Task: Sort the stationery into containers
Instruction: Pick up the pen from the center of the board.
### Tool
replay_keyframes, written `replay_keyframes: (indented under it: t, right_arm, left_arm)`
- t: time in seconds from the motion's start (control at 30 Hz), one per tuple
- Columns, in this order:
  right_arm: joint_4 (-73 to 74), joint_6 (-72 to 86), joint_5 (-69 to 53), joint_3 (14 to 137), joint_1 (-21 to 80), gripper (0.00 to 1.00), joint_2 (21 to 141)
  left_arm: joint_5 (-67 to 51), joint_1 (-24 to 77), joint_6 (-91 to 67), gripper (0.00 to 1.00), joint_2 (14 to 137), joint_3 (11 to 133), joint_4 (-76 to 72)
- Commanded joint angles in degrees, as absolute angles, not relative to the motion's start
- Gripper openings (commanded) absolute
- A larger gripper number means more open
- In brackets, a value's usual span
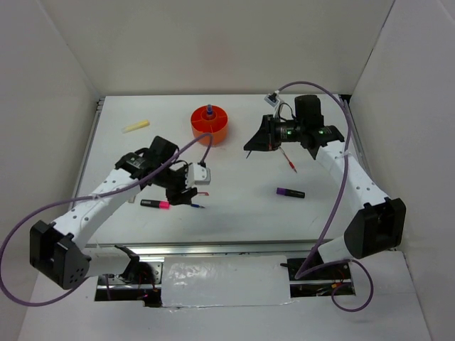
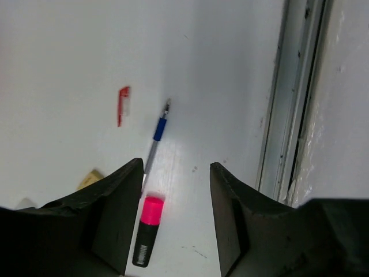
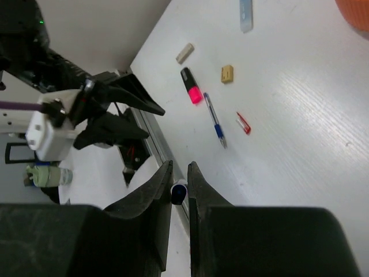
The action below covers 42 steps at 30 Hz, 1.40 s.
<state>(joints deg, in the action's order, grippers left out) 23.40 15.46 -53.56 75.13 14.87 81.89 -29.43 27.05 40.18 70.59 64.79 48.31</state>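
Your left hand [image 2: 176, 166] hangs released over the pink-black highlighter [image 2: 147, 229] and blue pen [image 2: 157, 135], which lie by the near edge of the counter [image 1: 242, 213]. Your right hand [image 3: 180, 168] is clenched; whether it grips anything, I cannot tell. The orange pot [image 1: 210, 124] sits mid-counter toward the far edge.
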Motion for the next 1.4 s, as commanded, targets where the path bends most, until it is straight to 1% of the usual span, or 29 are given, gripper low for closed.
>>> replay_keyframes:
  t: [0.0,0.13,0.23,0.33,0.47,0.57,0.73,0.83,1.13,1.2,1.3,1.33,1.37]
  right_arm:
    - [31.45,8.36,-54.58,77.52,15.03,0.0,82.35]
    - [32.79,7.2,-54.85,76.03,13.98,0.0,82.71]
    - [31.03,7.73,-54.23,73.13,13.45,0.0,81.21]
    - [30.76,7.65,-54.05,72.07,12.92,0.0,80.51]
    - [31.2,7.73,-54.58,71.37,12.39,0.0,80.86]
    - [31.38,7.65,-54.41,71.37,12.48,0.0,80.77]
    - [31.82,7.29,-54.4,71.46,12.04,0.0,81.12]
    - [32.17,7.29,-54.67,71.63,11.43,0.0,81.47]
    - [32.34,7.29,-55.63,71.54,9.76,0.0,82.35]
    - [32.61,7.12,-55.46,71.63,9.76,0.0,82.35]
    - [32.87,6.94,-55.28,71.63,9.67,0.0,82.09]
    - [32.87,6.94,-55.11,71.63,9.58,0.0,82.09]
    - [32.7,6.94,-55.11,71.54,9.58,0.0,82.09]
  left_arm:
    - [-29.55,30.04,50.62,0.61,72.5,61.09,50.64]
    - [-25.41,31.11,50.89,0.58,73.65,54.59,41.6]
    - [-23.73,30.32,52.55,0.57,75.75,52.03,39.11]
    - [-23.2,28.22,55.27,0.56,79.09,52.73,38.06]
    - [-23.29,23.92,62.73,0.55,83.92,55.28,39.98]
    - [-22.68,22.59,64.34,0.55,86.39,56.86,40.52]
    - [-21.54,22.33,66.09,0.54,89.73,57.48,41.05]
    - [-20.92,22.33,66.18,0.5,90.96,56.78,40.69]
    - [-18.02,22.32,65.74,0.47,94.65,53.88,36.48]
    - [-17.32,22.41,65.39,0.44,95.54,54.31,36.04]
    - [-16.53,23.29,64.69,0.37,97.46,54.84,36.12]
    - [-16.44,23.99,64.25,0.31,97.73,54.84,35.77]
    - [-16.17,24.26,63.9,0.28,97.91,54.58,35.68]
